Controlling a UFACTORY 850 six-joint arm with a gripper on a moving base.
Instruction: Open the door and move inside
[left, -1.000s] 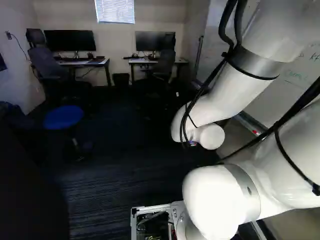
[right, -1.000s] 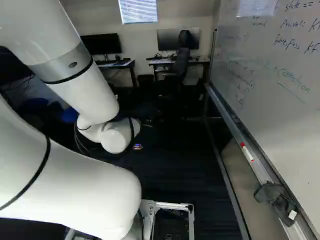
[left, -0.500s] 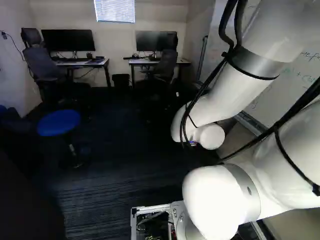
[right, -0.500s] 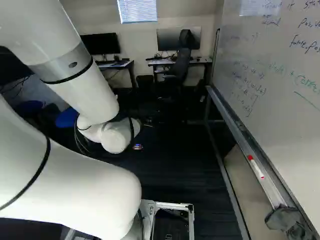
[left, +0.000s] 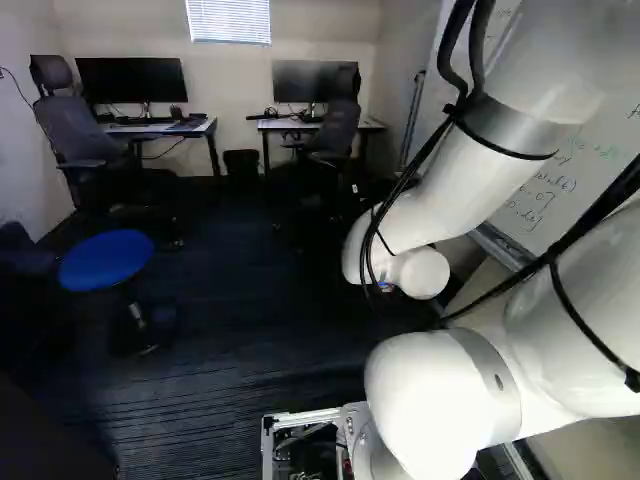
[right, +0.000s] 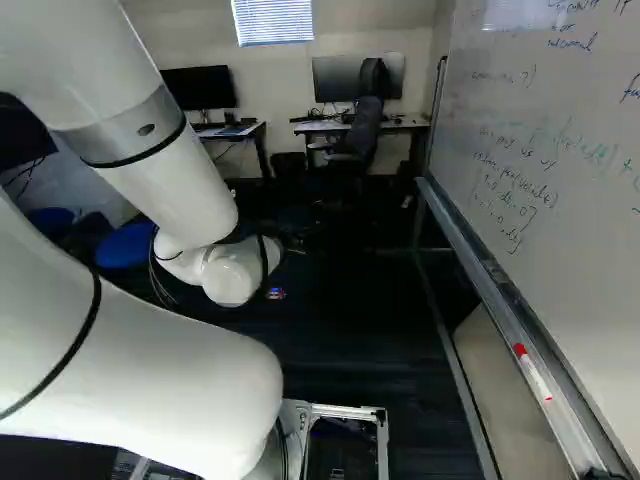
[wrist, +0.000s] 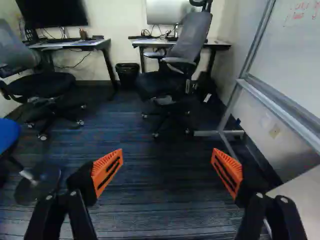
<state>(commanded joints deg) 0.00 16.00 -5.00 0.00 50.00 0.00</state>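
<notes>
No door in view, prob. the move-inside leg; claw (wrist: 167, 156) wide, empty. Next: base rolls fwd betw. blue stool (left: 106, 260) & whiteboard (right: 575, 190).

A bin (left: 240, 163) stands between two desks (left: 202, 127) bearing monitors (left: 132, 80), a stool (left: 107, 260) nearer at left, a whiteboard (right: 580, 240) at right.

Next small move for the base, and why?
Probably ease the base a little straight ahead, arm held as it is. Carpet runs on between the blue stool at the left of the left base view and the whiteboard at the right of the right base view. The gripper is open and holds nothing, and no door shows in any view.
</notes>
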